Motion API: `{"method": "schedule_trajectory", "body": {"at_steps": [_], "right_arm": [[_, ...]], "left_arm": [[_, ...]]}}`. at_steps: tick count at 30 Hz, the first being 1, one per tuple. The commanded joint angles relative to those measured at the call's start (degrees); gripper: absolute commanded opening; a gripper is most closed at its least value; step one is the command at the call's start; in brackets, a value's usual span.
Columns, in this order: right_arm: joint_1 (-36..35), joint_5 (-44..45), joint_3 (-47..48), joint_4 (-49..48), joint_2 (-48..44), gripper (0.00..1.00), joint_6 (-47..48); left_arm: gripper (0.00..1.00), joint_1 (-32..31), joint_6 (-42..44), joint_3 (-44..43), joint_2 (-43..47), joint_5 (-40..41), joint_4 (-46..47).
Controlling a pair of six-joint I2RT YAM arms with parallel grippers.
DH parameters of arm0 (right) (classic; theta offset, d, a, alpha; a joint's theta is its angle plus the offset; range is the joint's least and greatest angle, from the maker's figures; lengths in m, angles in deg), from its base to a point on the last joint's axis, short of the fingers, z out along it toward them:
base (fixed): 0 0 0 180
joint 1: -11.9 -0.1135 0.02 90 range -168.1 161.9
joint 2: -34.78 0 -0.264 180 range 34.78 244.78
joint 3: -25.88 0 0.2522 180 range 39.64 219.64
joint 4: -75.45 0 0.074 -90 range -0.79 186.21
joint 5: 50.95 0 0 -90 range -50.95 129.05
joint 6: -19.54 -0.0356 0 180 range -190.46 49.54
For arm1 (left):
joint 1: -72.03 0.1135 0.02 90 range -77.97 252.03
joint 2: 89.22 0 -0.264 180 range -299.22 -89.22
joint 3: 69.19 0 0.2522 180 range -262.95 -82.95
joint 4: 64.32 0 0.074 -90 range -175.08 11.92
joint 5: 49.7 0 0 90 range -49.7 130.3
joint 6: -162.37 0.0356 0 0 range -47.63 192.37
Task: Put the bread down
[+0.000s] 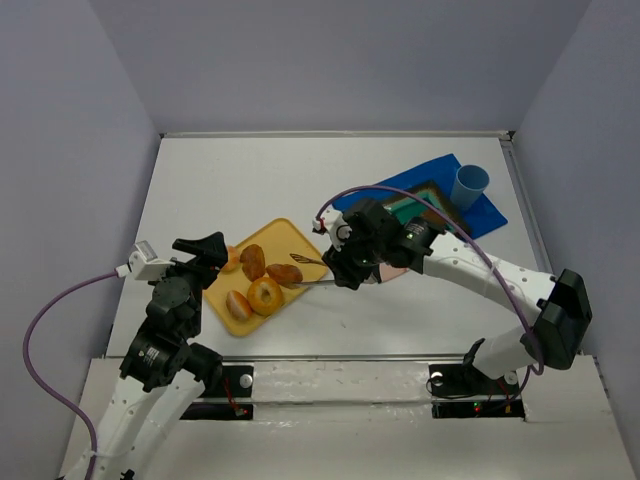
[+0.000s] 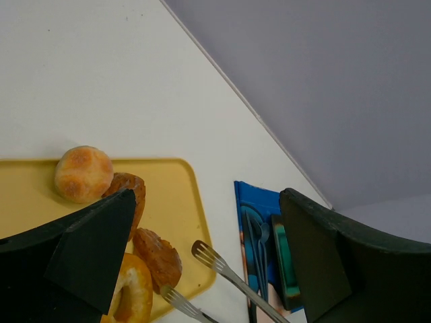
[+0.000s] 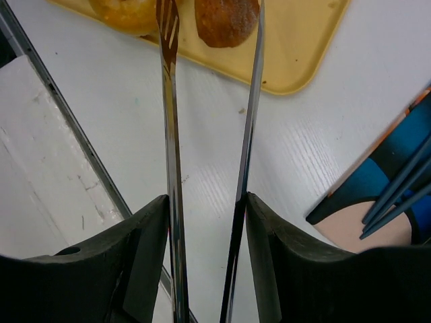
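A yellow tray (image 1: 290, 238) holds several breads: a bagel (image 1: 265, 294), a brown pastry (image 1: 284, 273), a brown bun (image 1: 253, 261) and a pale roll (image 1: 232, 260). My right gripper (image 1: 345, 270) is part open, holding metal tongs (image 1: 312, 272). In the right wrist view the gripper (image 3: 205, 202) holds both tong arms (image 3: 168, 134), whose spread tips flank the brown pastry (image 3: 226, 20) beside the bagel (image 3: 128, 10). My left gripper (image 1: 210, 255) hangs open and empty over the tray's left side. Its view (image 2: 202, 208) shows the roll (image 2: 83, 173), the pastry (image 2: 157, 256) and the tongs (image 2: 215, 262).
A blue cloth (image 1: 480, 210) lies at the right with a blue cup (image 1: 469, 185), a dark-rimmed teal tray (image 1: 420, 200) and cutlery (image 3: 404, 195) on it. A pinkish printed patch lies at its near edge. The table's front edge (image 3: 67, 134) is close.
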Motion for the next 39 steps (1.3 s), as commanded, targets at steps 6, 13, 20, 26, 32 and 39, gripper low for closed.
{"method": "schedule_trajectory", "body": {"at_steps": [6,13,20,26,32,39], "right_arm": [[-0.90,3.04,2.83,-0.54,4.35,0.55,1.87],[-1.43,4.27,4.76,-2.74,7.87,0.38,1.17],[-1.43,8.49,5.20,-3.45,5.25,0.19,-2.52],[-1.43,21.64,5.20,-4.76,1.20,0.18,-13.23],[0.76,34.85,2.84,-2.92,-5.47,0.19,-23.17],[10.34,39.17,-2.44,3.93,-10.23,0.21,-34.16]], "left_arm": [[0.99,-0.11,0.51,0.97,-0.31,1.04,1.98],[0.99,-0.11,0.34,0.97,-0.31,1.21,1.90],[0.99,-0.11,0.42,1.06,-0.31,1.30,1.90],[0.99,-0.11,0.34,0.97,-0.31,1.30,1.90],[0.99,-0.11,0.42,1.06,-0.49,1.04,1.98],[0.99,-0.11,0.51,1.06,-0.92,0.86,2.25]]}}
